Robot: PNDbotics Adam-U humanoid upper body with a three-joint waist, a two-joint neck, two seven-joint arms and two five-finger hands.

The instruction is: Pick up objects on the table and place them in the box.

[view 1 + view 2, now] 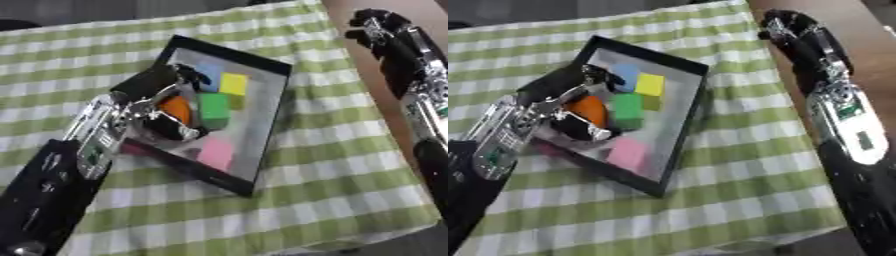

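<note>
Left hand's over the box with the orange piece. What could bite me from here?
1. The left hand has its fingers curled round the orange object right beside the green block; opening them may knock it or the blue piece.
2. The hand reaches in over the box wall, so pulling out low could catch the rim and drag it across the checked cloth.

Left hand (162, 112) curled; right hand (789, 27) raised, idle.
</note>
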